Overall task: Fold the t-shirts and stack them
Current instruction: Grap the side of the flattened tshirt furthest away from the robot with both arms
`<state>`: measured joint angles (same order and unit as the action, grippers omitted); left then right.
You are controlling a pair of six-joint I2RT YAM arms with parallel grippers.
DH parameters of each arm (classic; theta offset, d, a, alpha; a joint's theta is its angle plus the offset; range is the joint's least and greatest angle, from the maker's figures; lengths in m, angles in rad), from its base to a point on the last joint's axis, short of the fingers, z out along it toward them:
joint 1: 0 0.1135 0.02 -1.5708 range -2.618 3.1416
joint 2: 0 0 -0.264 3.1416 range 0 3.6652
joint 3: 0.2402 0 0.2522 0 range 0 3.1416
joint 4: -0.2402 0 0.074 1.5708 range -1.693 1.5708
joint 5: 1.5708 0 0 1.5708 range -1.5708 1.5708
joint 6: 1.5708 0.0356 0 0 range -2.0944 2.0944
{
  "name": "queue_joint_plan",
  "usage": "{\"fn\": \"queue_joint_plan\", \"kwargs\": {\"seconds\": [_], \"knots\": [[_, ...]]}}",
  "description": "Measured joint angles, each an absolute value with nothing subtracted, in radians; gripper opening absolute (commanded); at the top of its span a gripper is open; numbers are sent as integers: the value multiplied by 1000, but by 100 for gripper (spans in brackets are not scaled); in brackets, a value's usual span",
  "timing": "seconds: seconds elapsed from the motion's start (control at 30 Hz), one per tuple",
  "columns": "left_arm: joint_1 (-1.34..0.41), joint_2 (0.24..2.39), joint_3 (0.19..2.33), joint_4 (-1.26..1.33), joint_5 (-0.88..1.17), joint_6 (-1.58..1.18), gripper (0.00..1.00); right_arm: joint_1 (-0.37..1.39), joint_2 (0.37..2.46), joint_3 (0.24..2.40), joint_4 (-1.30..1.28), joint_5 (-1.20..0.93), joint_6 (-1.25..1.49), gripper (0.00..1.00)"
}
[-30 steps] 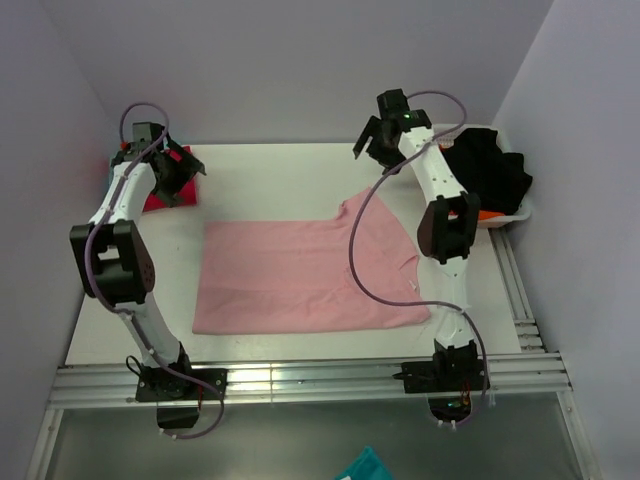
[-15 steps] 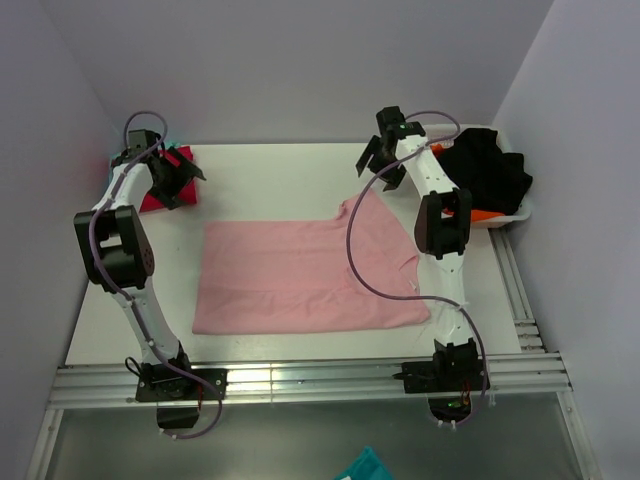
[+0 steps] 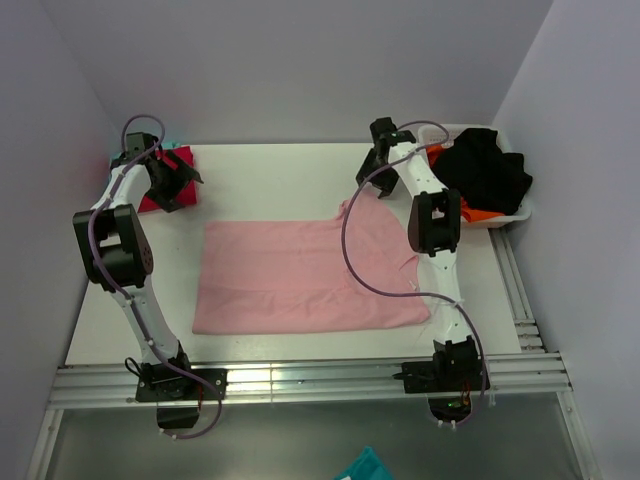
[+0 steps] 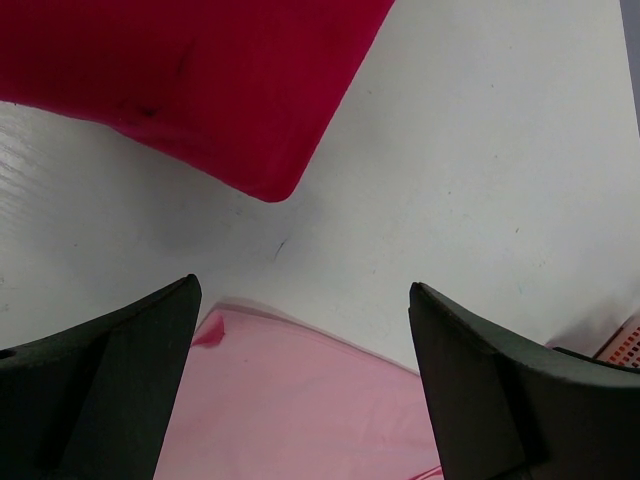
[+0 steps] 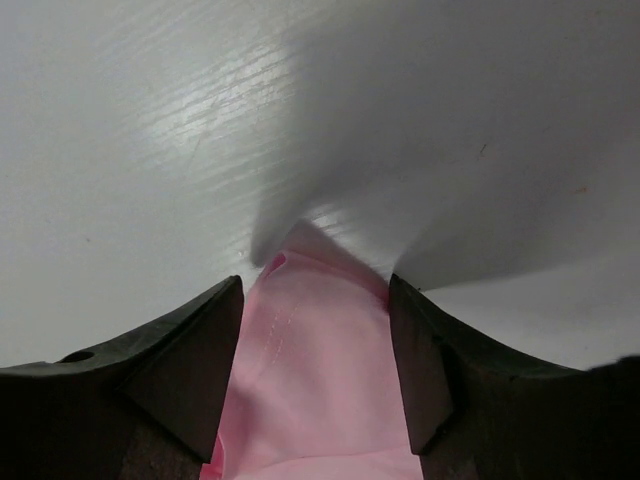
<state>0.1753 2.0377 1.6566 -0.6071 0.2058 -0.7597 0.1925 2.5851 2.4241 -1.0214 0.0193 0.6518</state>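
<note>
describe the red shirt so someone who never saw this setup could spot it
Start at the white table and go to its far left corner, beside the left arm's open claw. The red t-shirt lies there as a small compact bundle. Unlike the big pink t-shirt spread flat mid-table, it is bright red and tucked in the corner.

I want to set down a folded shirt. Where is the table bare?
Bare: the far strip of table between the red shirt and the right gripper, behind the pink shirt. Crowded: the bin, heaped with dark cloth.
</note>
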Motion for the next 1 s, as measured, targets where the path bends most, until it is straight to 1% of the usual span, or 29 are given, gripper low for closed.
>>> {"fn": "queue_joint_plan", "kwargs": {"seconds": [0.03, 0.07, 0.13, 0.17, 0.23, 0.27, 0.37, 0.47, 0.57, 0.8, 1.0], "knots": [[175, 2038, 1657, -608, 205, -759, 91, 196, 2588, 2424, -1023, 19, 649, 64], [175, 2040, 1657, -610, 205, -759, 91, 199, 2590, 2425, -1026, 26, 647, 58], [175, 2040, 1656, -611, 205, -755, 91, 205, 2592, 2426, -1026, 30, 640, 51], [176, 2040, 1656, -611, 205, -753, 91, 208, 2592, 2427, -1026, 30, 638, 42], [176, 2040, 1654, -609, 205, -752, 91, 213, 2596, 2428, -1028, 36, 631, 32], [176, 2040, 1650, -608, 205, -752, 91, 215, 2596, 2428, -1031, 40, 628, 24], [177, 2040, 1624, -604, 204, -752, 91, 216, 2598, 2428, -1035, 45, 622, 12], [178, 2040, 1593, -606, 201, -748, 91, 216, 2598, 2428, -1037, 49, 614, 4], [178, 2041, 1576, -607, 185, -739, 91, 216, 2598, 2428, -1038, 50, 611, 0], [178, 2048, 1562, -607, 152, -717, 91, 216, 2598, 2427, -1037, 51, 611, 0], [178, 2088, 1571, -603, 148, -702, 83, 216, 2598, 2423, -1033, 51, 608, 0]]}}
